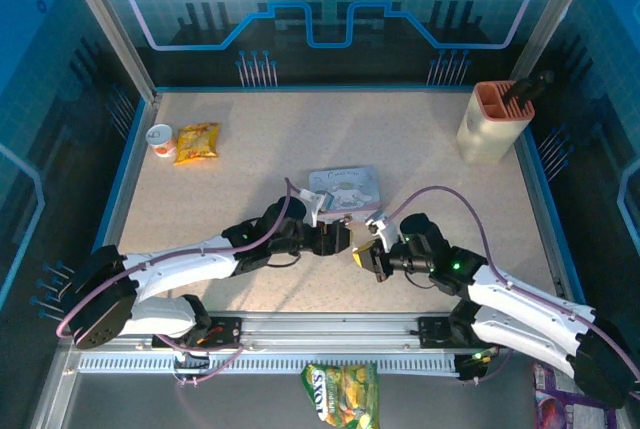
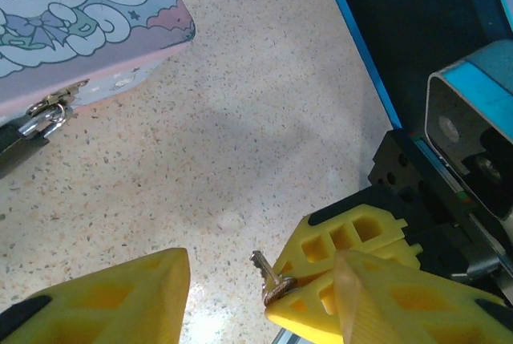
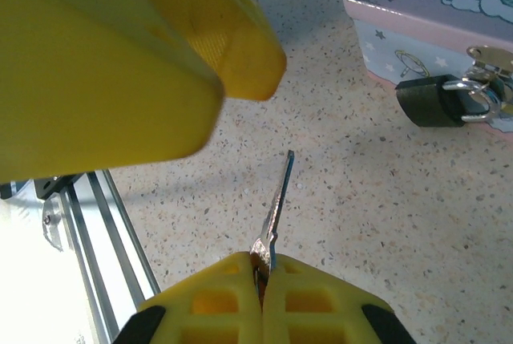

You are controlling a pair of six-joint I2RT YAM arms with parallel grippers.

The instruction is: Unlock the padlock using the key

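1. Right hand (image 3: 263, 270) is pressed together on the head of the key (image 3: 276, 204). Pinching it there leaves the thin blade sticking out free, pointing toward 12 o'clock in the right wrist view.
2. Up at 2 o'clock from the blade tip lies the padlock (image 3: 433, 99). Its dark body rests on the desk (image 3: 361, 200) and its shackle is looped through the clasp of the tin (image 3: 401, 35). That loop keeps the padlock tethered against the tin's front wall.
3. Its bottom end seems to face 9 o'clock, so the blade is not lined up with it. The key is apart from the padlock and not yet inserted.
4. Left hand (image 1: 333, 239) is spread, holding nothing. Its yellow fingers (image 2: 120, 296) stand on either side of the key-bearing tip. It is probably there to correct the key's angle or to steady the padlock.
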